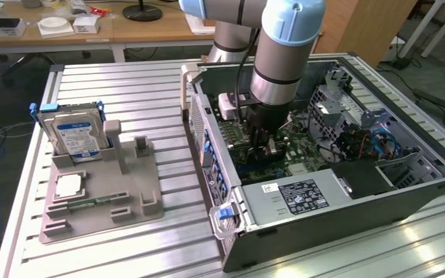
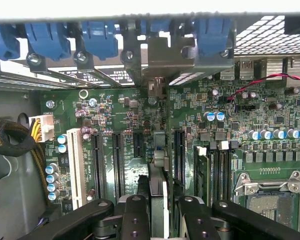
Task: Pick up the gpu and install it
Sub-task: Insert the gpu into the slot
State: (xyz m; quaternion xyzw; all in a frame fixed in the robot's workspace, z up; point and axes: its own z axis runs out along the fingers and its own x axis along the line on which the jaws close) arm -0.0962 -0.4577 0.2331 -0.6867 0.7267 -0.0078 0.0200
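The install step is in hand: the fingers [image 2: 135, 214] clamp the gpu [image 2: 158, 172] edge-on at the motherboard [image 2: 115, 112] slots inside the case [image 1: 408, 194], and seating it likely calls for a square, straight press.

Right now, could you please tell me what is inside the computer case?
The motherboard, power supply, and the hand gripping the gpu edge-on over the slots; the slot beneath the card is covered.

One hard drive [image 1: 74, 134]; one memory stick [image 1: 91, 202]; one case [image 1: 408, 197]; seemingly one gpu [image 2: 159, 160].
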